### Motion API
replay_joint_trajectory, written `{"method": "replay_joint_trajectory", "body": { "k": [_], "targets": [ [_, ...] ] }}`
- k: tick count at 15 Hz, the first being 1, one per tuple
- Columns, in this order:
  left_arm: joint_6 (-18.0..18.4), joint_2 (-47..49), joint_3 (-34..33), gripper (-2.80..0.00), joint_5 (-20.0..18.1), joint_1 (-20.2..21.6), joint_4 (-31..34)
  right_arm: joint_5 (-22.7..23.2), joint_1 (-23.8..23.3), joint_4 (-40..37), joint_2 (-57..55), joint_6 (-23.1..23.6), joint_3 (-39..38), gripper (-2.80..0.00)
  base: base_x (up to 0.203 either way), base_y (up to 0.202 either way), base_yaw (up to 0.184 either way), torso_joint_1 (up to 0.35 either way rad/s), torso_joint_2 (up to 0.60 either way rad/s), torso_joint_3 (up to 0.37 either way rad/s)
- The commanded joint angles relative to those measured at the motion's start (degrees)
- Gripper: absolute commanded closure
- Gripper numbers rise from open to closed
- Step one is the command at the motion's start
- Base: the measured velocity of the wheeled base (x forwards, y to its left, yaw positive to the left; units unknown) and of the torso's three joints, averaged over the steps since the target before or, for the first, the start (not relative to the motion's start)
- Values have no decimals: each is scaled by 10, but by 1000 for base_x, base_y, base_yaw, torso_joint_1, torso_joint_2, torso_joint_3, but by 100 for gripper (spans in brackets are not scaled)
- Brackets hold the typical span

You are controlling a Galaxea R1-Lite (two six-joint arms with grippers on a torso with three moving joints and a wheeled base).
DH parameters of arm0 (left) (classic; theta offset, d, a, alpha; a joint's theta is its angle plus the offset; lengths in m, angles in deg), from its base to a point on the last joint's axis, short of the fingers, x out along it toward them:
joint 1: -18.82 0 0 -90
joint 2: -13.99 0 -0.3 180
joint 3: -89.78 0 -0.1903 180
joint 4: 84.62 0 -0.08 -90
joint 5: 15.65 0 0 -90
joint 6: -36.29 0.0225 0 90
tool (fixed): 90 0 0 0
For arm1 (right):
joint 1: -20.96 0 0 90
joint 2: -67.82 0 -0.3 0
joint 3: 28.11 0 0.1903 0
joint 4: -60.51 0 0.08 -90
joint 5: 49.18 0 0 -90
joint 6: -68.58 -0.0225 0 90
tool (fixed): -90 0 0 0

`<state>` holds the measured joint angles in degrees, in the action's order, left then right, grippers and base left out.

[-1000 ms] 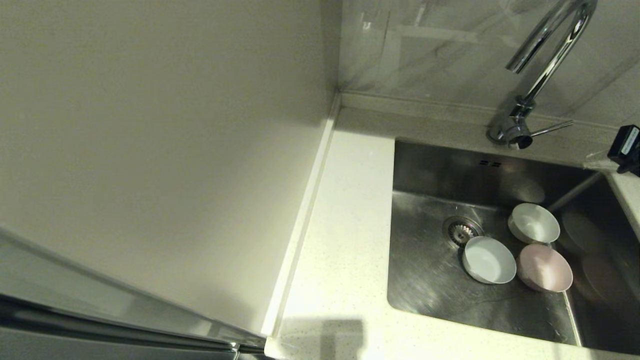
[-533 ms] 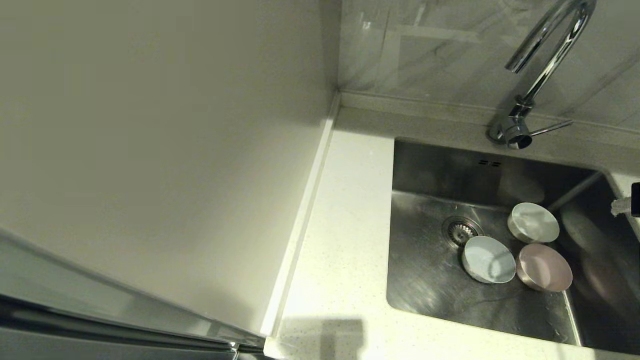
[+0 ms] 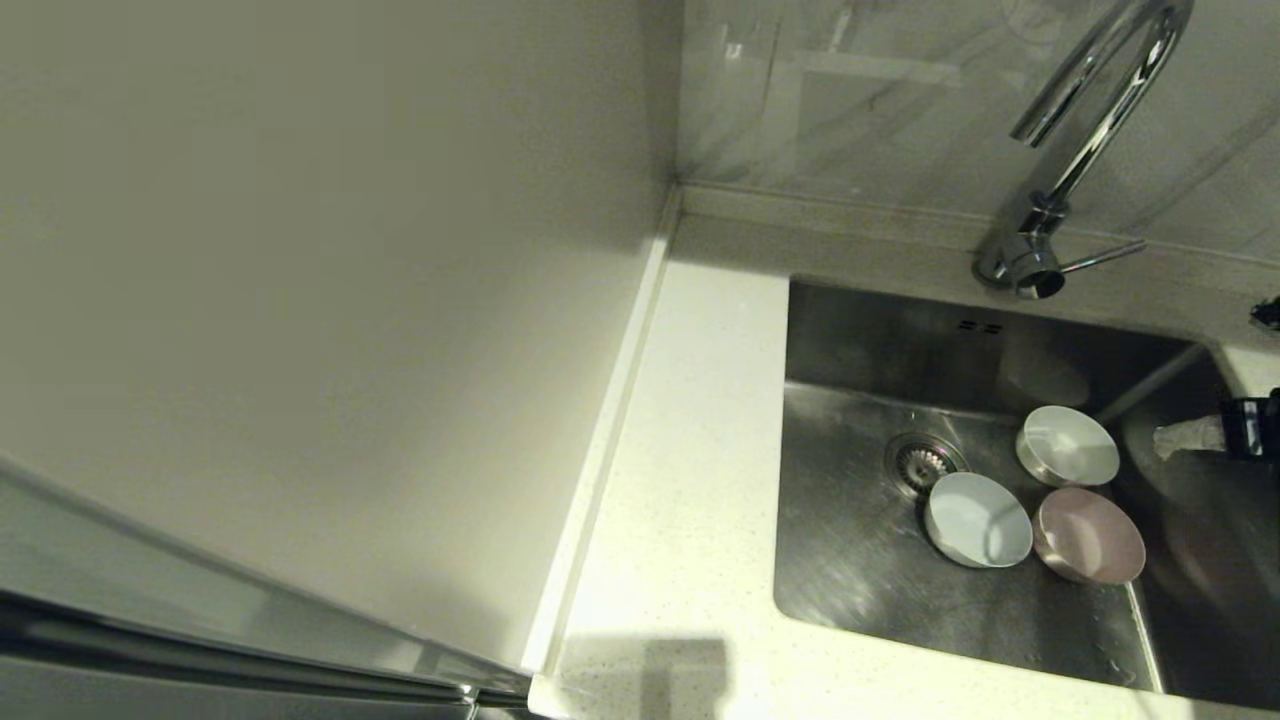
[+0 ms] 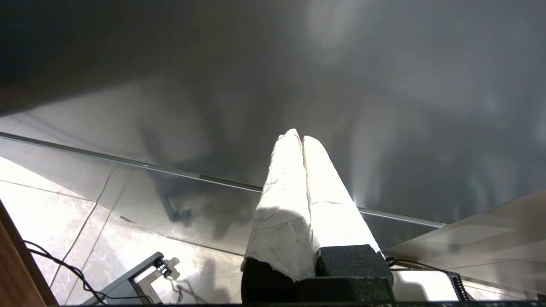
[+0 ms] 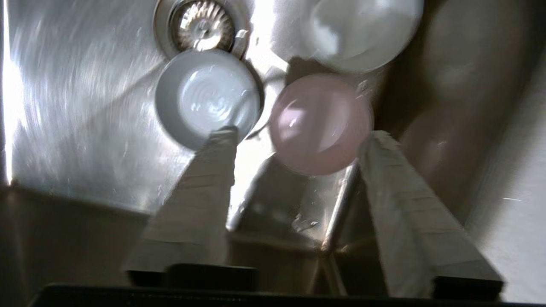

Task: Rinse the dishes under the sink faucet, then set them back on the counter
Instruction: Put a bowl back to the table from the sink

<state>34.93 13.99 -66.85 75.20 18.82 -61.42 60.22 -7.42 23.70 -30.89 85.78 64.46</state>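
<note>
Three bowls sit in the sink, right hand spread above them.

The blue-grey bowl (image 3: 978, 519) lies beside the drain (image 3: 922, 461), with the pink bowl (image 3: 1089, 535) and white bowl (image 3: 1068, 446) close by, all on the sink (image 3: 860, 560) floor below the faucet (image 3: 1085, 130). The right hand (image 5: 298, 140) hovers over them, empty, fingers apart. The left hand (image 4: 302, 140) is parked away from the bench (image 3: 690, 420), fingers pressed together.

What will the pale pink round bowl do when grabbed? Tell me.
The pale pink round shallow bowl looks glossy, so probably slippery. It seems rigid, possibly breakable. Touching the pale blue-grey bowl on the steel sink floor, it may slide or clink.
</note>
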Motion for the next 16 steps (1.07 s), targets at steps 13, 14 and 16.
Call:
{"method": "replay_joint_trajectory", "body": {
  "k": [13, 14, 16],
  "targets": [
    [0, -2, 0, 0, 0, 0, 0, -62, 72, 309, -257, 17, 3, -280, 0, 0, 0, 0, 0, 0],
    [0, -2, 0, 0, 0, 0, 0, -74, 74, 314, -272, 17, 18, -280, 0, 0, 0, 0, 0, 0],
    [0, -2, 0, 0, 0, 0, 0, -104, 81, 314, -293, 15, 41, -280, 0, 0, 0, 0, 0, 0]
  ]
}}
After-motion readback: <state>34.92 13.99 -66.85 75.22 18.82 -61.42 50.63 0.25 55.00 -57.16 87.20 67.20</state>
